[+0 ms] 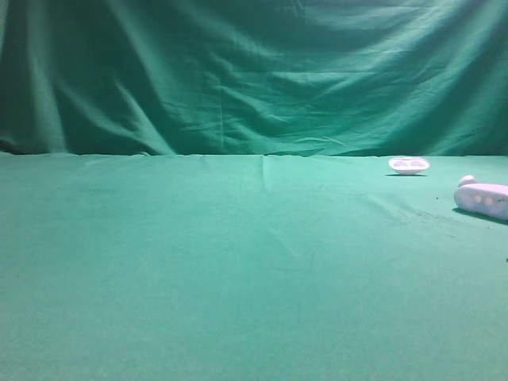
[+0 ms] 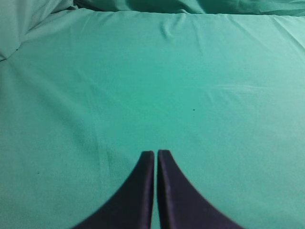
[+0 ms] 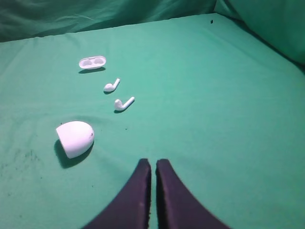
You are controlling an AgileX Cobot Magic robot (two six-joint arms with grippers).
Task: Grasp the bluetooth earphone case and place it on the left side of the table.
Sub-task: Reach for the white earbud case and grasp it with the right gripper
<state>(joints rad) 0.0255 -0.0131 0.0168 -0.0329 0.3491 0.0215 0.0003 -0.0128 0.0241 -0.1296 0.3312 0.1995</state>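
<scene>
The bluetooth earphone case [image 1: 482, 198] lies on its side at the green bench's [image 1: 238, 262] far right, long axis apparently left-right, dimpled face toward the high camera. Both the left gripper [image 2: 156, 153] and right gripper [image 3: 153, 163] are closed, empty.

Green-draped backdrop [image 1: 254, 71]: a staged lab

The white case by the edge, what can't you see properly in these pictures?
- Bluetooth earphone case: in the high view the right edge cuts it off; the right wrist view shows only its rounded end.
- Two earbuds: too small for detail in the right wrist view.
- Shallow white dish-like piece: far and blurry, its hollows unclear.
- Both arms: outside the high view; only the end effector tips show, left and right.
</scene>
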